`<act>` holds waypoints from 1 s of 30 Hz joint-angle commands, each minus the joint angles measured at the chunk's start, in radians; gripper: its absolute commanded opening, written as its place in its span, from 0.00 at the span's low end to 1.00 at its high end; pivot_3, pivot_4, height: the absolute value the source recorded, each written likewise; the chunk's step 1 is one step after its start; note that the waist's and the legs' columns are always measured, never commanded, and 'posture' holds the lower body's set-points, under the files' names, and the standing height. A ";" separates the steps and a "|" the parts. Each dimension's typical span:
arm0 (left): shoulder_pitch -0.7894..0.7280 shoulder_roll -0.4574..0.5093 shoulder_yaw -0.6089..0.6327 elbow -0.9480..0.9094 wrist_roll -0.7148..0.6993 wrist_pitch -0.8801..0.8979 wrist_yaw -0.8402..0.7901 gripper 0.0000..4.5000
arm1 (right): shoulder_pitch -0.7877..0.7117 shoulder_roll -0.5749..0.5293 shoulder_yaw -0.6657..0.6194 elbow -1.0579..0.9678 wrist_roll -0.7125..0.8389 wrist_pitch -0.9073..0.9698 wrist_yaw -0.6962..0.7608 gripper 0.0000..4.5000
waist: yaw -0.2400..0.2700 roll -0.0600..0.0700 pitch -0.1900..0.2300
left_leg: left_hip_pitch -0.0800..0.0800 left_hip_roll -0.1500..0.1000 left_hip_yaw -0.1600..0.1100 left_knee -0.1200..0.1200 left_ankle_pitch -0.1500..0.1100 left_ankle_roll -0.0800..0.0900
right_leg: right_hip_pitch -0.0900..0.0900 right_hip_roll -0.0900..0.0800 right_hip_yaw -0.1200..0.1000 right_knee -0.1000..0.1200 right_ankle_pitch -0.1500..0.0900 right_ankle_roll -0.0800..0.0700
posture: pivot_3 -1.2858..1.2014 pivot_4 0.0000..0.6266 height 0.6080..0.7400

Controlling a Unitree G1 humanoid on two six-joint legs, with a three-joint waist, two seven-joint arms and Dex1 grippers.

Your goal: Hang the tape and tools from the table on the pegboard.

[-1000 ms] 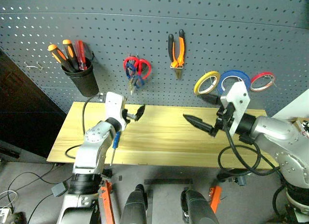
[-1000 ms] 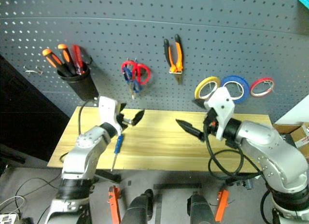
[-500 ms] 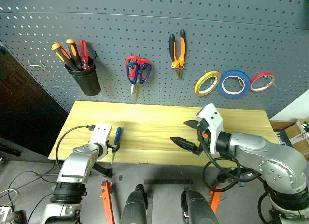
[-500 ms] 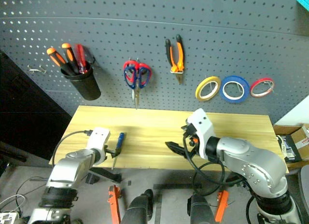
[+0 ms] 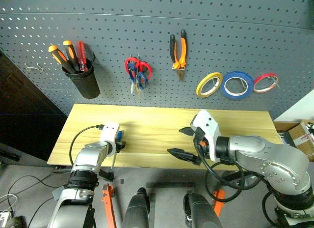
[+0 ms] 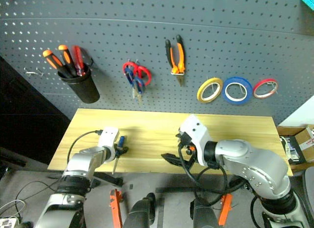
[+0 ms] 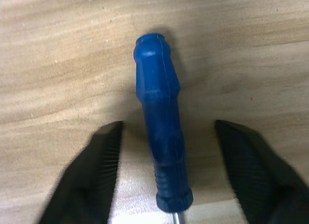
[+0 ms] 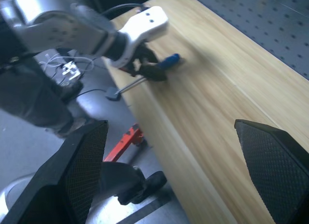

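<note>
A blue-handled screwdriver [image 5: 119, 135] lies near the front left of the table [image 5: 157, 121], its shaft poking over the front edge. My left gripper [image 5: 119, 142] is lowered over it. In the left wrist view the blue handle [image 7: 161, 137] lies between the two black fingers [image 7: 96, 171], a gap on each side, so the gripper is open. My right gripper [image 5: 179, 142] hovers open over the table's front middle, empty. On the pegboard [image 5: 245, 36] hang the orange-and-black pliers [image 5: 179, 50], the yellow tape [image 5: 210, 84], and dark-handled scissors beside a red-handled pair [image 5: 137, 74].
A black cup [image 5: 83, 80] with orange and red screwdrivers hangs at the pegboard's left. A blue roll [image 5: 237, 84] and a red roll [image 5: 266, 82] hang right of the yellow tape. A cardboard box [image 5: 299, 134] stands beyond the table's right end.
My left gripper came down from above the table onto the screwdriver handle and its fingers narrowed around it. My right gripper drew back and sank toward the table's front middle, staying open.
</note>
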 commanded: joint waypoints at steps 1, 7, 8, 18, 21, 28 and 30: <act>0.036 -0.008 0.007 -0.002 0.003 -0.003 0.001 0.40 | -0.024 -0.026 0.012 -0.030 -0.019 -0.048 0.034 1.00 | -0.002 0.000 0.000 | 0.000 0.000 0.000 0.000 0.000 0.000 | 0.000 0.000 0.000 0.000 -0.001 0.001 | 0.46 0.42 1.00; 0.146 0.041 0.117 -0.279 0.014 -0.183 0.059 0.13 | -0.076 -0.019 -0.011 0.017 -0.094 -0.210 0.079 1.00 | -0.008 -0.001 0.001 | -0.001 0.001 0.000 0.000 0.000 0.000 | -0.002 0.000 0.000 0.000 0.001 -0.002 | 0.46 0.41 1.00; 0.174 0.050 0.139 -0.338 0.022 -0.209 0.075 0.13 | -0.086 -0.017 -0.013 0.023 -0.107 -0.244 0.091 1.00 | -0.008 -0.002 0.001 | -0.001 0.001 0.000 0.000 0.000 0.000 | -0.002 0.000 0.000 0.000 0.002 -0.002 | 0.47 0.41 1.00; 0.165 0.115 0.226 -0.761 0.064 -0.509 0.106 0.13 | -0.177 0.002 -0.088 0.130 -0.116 -0.415 0.193 1.00 | 0.036 -0.003 0.002 | -0.002 0.001 0.002 -0.002 0.000 -0.001 | -0.002 0.000 0.000 -0.003 0.001 -0.004 | 0.51 0.41 1.00; 0.037 0.137 0.235 -0.727 0.070 -0.536 0.118 0.13 | -0.209 0.014 -0.103 0.189 -0.138 -0.464 0.204 1.00 | 0.047 -0.003 0.002 | -0.002 0.001 0.002 -0.002 0.000 -0.001 | -0.002 0.000 -0.001 -0.004 0.000 -0.001 | 0.51 0.41 1.00; -0.328 0.108 0.264 -0.397 0.030 -0.629 0.187 0.13 | -0.292 0.050 -0.111 0.290 -0.191 -0.553 0.199 1.00 | 0.051 -0.003 0.002 | -0.002 0.001 0.003 -0.001 0.000 0.000 | 0.000 0.000 0.000 -0.006 0.005 0.006 | 0.50 0.40 1.00; -0.391 0.095 0.258 -0.290 0.030 -0.678 0.199 0.13 | -0.306 0.054 -0.105 0.303 -0.206 -0.567 0.201 1.00 | 0.050 -0.003 0.002 | -0.002 0.001 0.003 -0.002 0.000 0.000 | 0.000 0.001 0.000 -0.007 0.006 0.006 | 0.50 0.41 1.00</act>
